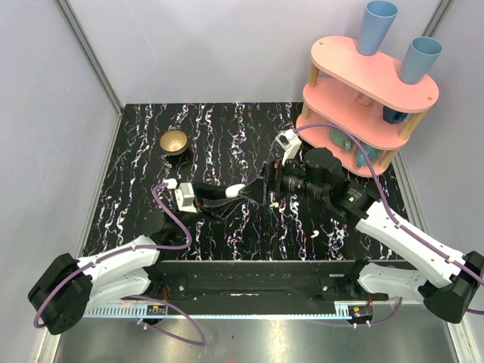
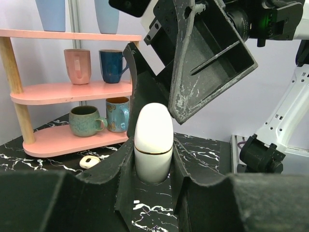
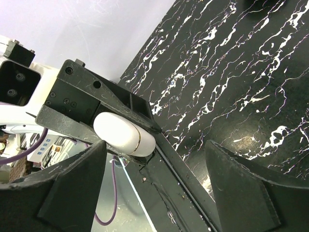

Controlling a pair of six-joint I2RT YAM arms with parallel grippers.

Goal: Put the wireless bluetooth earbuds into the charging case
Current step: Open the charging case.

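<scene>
My left gripper point(image 1: 224, 196) is shut on a white charging case point(image 1: 235, 189) with a thin gold seam, its lid closed. In the left wrist view the case point(image 2: 153, 145) stands upright between the fingers point(image 2: 120, 169), well above the tabletop. My right gripper point(image 1: 266, 189) is open and empty right beside the case. In the right wrist view the case point(image 3: 123, 135) lies ahead of the spread fingers point(image 3: 72, 188). One tiny white earbud point(image 1: 314, 234) lies on the table at the near right. A small cream oval piece point(image 2: 89, 162) lies by the shelf foot. The other earbuds are not visible.
A pink three-tier shelf point(image 1: 363, 83) with mugs and two blue cups stands at the back right; it also shows in the left wrist view point(image 2: 72, 92). A small gold bowl point(image 1: 174, 141) sits at the back left. The right arm hangs over the table's middle.
</scene>
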